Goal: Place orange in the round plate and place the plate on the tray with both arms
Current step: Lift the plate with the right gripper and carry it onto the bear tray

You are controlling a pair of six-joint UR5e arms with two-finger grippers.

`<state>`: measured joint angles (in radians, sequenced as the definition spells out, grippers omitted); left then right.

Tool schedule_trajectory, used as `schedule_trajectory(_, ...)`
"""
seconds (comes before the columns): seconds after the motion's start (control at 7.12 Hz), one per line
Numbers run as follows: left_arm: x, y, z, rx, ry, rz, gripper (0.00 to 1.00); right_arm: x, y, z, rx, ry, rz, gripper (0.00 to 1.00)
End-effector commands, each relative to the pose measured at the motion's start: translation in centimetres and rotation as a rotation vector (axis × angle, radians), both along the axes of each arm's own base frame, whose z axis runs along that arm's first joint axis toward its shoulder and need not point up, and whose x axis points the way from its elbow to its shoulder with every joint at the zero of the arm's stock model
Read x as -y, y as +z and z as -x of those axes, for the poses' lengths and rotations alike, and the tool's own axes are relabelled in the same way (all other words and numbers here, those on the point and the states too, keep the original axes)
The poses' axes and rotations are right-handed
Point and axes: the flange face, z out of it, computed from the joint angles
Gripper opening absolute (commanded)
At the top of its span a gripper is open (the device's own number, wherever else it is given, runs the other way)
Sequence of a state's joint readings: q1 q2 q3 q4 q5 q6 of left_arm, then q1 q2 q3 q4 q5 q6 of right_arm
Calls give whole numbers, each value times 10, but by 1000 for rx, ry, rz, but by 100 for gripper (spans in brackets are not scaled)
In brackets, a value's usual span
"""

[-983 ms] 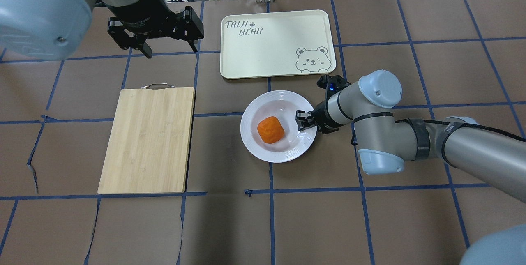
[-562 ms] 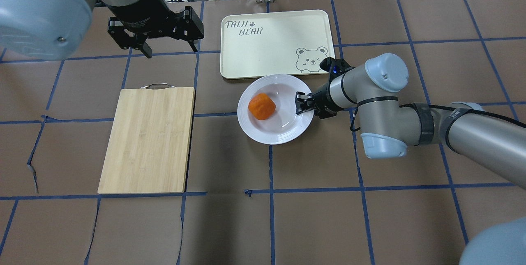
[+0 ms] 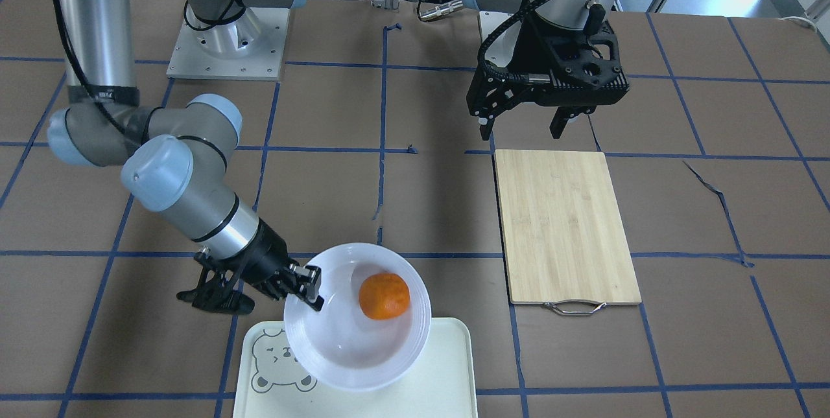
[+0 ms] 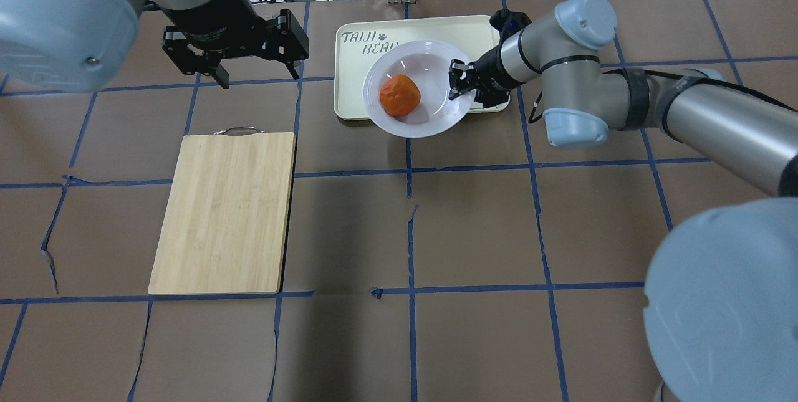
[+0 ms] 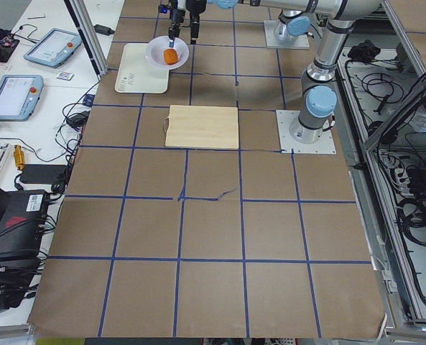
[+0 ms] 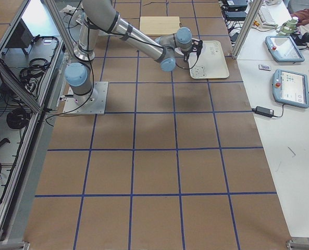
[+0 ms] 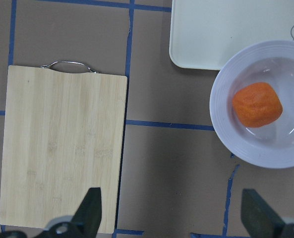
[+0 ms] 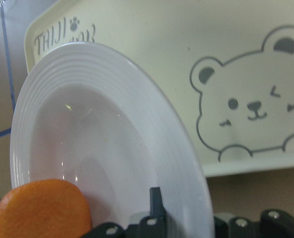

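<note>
Brown tabletop [image 4: 474, 227], blue-taped; the right pincer [image 4: 458, 81] clamps the plate [image 4: 430, 59] by one rim, partly over the tray [image 4: 349, 93], with the orange [image 4: 399, 95] inside. Well apart, the left pincer [image 4: 258, 78] hangs open. Likely risk: the one-sided grip slips or tilts, rolling the orange out.

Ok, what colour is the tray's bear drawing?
Grey bear on the cream tray; clearest in right wrist view.
</note>
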<state>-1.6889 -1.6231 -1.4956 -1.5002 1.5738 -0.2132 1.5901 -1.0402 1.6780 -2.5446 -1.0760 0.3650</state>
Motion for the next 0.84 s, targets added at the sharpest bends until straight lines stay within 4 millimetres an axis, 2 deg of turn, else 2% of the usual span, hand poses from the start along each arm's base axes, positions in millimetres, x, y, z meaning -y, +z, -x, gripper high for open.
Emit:
schedule_trajectory(0.0,0,0,0,0,0,0,100,84,-16,0,8,-40,-6,2)
schedule_trajectory(0.14,-1,1,0,0,0,2,100,91,-42,-1,7,-41,-34,2)
schedule_trajectory(0.28,-1,1,0,0,0,2,100,89,-52,-1,7,-41,-49,10)
schedule_trajectory(0.42,-1,1,0,0,0,2,100,90,-57,0,6,-44,-57,24)
schedule_trajectory(0.56,-1,1,0,0,0,2,100,92,-50,0,31,-125,-90,79)
schedule_trajectory(0.7,-1,1,0,2,0,0,100,90,-47,0,40,-157,-105,100)
